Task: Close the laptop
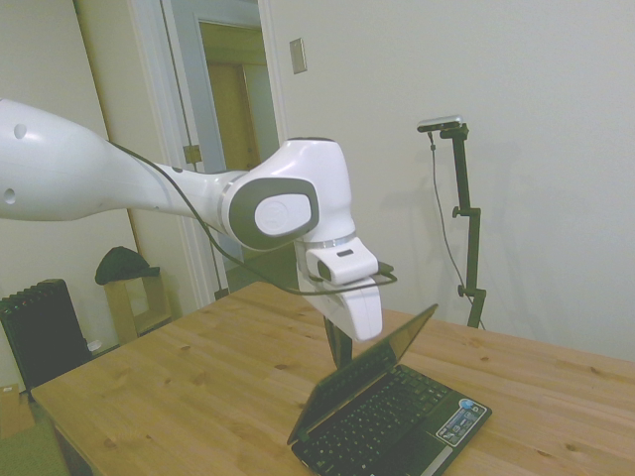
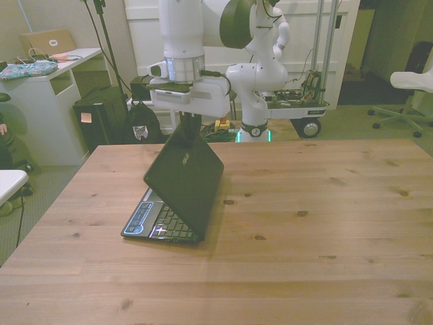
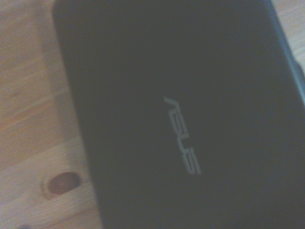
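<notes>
Hand (image 1: 340, 349): pressed against back of laptop (image 2: 184, 177) lid; fingers closed. Lid: tilted partway down over keyboard. Tabletop (image 2: 325, 223): wooden.

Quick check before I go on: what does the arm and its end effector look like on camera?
The arm is glossy white with rounded links and a grey joint cap. A thin black cable runs along it to the white end effector housing, whose fingers are dark.
</notes>
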Robot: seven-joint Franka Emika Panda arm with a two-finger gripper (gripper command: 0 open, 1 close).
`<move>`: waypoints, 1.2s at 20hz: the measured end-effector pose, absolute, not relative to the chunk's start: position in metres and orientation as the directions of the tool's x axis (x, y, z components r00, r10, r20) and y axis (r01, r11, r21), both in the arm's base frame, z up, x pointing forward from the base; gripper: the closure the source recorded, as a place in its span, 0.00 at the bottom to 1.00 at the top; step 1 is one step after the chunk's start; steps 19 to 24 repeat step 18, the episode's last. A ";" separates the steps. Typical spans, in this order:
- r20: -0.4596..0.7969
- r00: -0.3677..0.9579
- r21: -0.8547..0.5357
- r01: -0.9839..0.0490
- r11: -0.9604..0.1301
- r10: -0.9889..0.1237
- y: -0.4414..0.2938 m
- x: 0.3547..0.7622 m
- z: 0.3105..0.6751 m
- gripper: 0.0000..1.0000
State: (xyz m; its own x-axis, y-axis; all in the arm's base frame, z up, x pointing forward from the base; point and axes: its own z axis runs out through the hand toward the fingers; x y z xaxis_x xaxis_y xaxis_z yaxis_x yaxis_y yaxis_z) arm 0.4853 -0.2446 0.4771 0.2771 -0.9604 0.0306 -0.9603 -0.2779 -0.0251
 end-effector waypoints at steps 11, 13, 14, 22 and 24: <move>0.030 0.254 0.028 -0.967 -0.254 -0.967 -0.297 0.478 0.394 1.00; 0.035 0.260 0.024 -0.966 -0.259 -0.965 -0.295 0.481 0.397 1.00; 0.039 0.267 0.018 -0.964 -0.266 -0.963 -0.292 0.484 0.400 1.00; 0.076 0.344 -0.050 -0.936 -0.348 -0.936 -0.249 0.501 0.445 0.00; 0.076 0.344 -0.050 -0.936 -0.348 -0.936 -0.249 0.501 0.445 0.00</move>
